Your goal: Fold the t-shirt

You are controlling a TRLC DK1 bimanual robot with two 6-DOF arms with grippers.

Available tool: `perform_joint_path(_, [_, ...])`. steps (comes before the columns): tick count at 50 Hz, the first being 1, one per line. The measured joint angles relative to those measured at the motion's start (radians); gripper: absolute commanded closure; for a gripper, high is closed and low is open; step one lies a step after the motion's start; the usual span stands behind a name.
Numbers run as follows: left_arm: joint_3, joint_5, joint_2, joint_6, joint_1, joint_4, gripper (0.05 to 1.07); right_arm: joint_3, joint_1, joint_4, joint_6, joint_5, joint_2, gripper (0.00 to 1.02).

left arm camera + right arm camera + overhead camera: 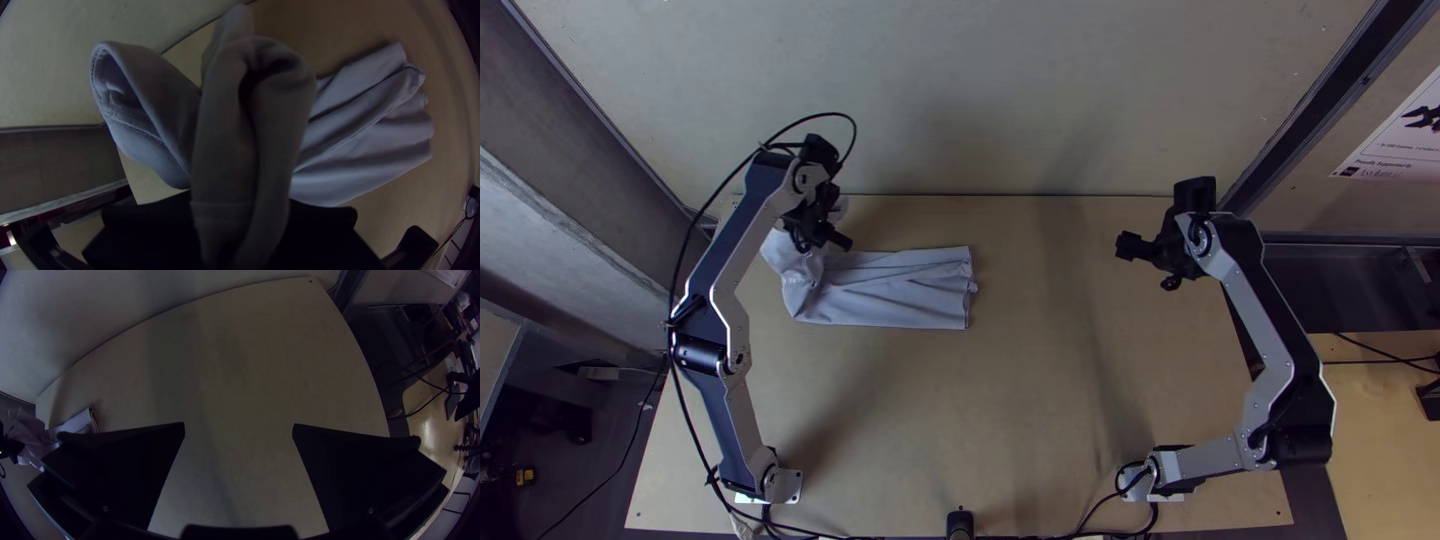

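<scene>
In the top view the light grey-blue t-shirt [895,290] lies at the left of the table as a narrow, wrinkled strip, its left end bunched and lifted. My left gripper [825,237] is over that bunched end. In the left wrist view a thick fold of the t-shirt [355,135] rises between the black fingers of my left gripper [240,230], which is shut on it; a hemmed opening hangs to one side. My right gripper [1135,248] stands over the table's right side, away from the cloth. The right wrist view shows my right gripper [239,430] open with nothing between its fingers.
The wooden table [1020,400] stretches bare between the arms, with a pale wall [980,100] along its far edge. A dark frame post [1310,100] stands at the far right corner. Black cables [685,400] run along the left arm.
</scene>
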Motion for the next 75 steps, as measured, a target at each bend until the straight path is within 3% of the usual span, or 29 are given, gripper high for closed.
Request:
perform_joint_path(44, [0.089,-0.178,0.235,-0.130,-0.388,-0.007,1.04,-0.243,-0.061,0.095,-0.016,-0.011,-0.108,0.03])
perform_joint_path(50, [0.102,-0.181,0.263,-0.139,-0.430,-0.005,0.79,-0.273,-0.073,0.103,-0.019,-0.011,-0.124,0.03])
perform_joint_path(58, [0.134,-0.185,0.295,-0.154,-0.491,0.000,0.58,-0.316,-0.081,0.125,-0.023,-0.011,-0.141,0.03])
perform_joint_path(60, [0.155,-0.185,0.309,-0.158,-0.509,0.011,0.45,-0.325,-0.081,0.130,-0.023,-0.010,-0.142,0.03])
perform_joint_path(63, [0.173,-0.185,0.323,-0.166,-0.538,0.052,0.13,-0.341,-0.081,0.139,-0.023,-0.011,-0.142,0.03])
perform_joint_path(64, [0.177,-0.182,0.327,-0.169,-0.549,0.068,0.09,-0.348,-0.081,0.146,-0.023,-0.011,-0.143,0.03])
perform_joint_path(70, [0.185,-0.058,0.335,-0.212,-0.604,0.177,0.10,-0.394,-0.081,0.160,-0.023,-0.011,-0.151,0.03])
perform_joint_path(75, [0.186,0.193,0.335,-0.312,-0.631,0.298,0.10,-0.433,-0.081,0.179,-0.022,-0.011,-0.158,0.03])
